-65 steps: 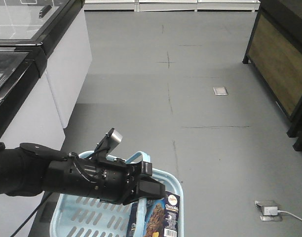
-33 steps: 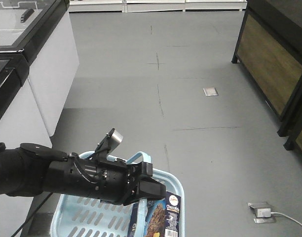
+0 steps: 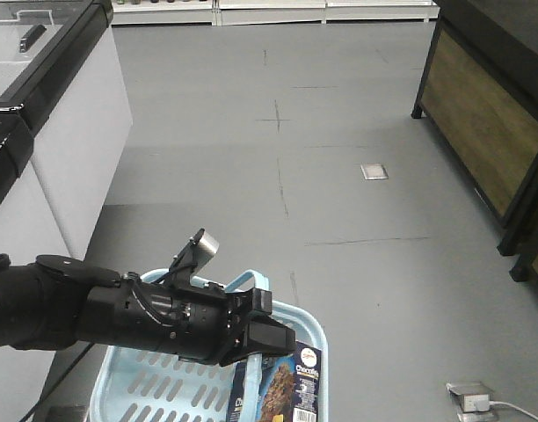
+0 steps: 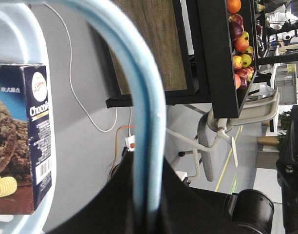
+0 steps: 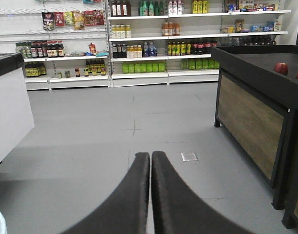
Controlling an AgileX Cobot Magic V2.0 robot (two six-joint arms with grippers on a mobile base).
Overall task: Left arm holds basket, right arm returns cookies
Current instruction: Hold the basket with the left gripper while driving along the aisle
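One light blue basket (image 3: 128,369) is carrying one navy cookie carton (image 3: 282,391), and one black arm (image 3: 93,308) is reaching over it. Two metal floor plates are sitting in the floor: a far plate (image 3: 374,171) and a near plate (image 3: 468,397). Two red apples (image 5: 281,68) are resting on one dark stand (image 5: 256,58).

Bright, even light; soft shadows.

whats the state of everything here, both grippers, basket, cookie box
left gripper: shut on the basket's handle
right gripper: shut, holding nothing
basket: handle raised, held by the left gripper, cookies inside
cookies: in the basket, not gripped
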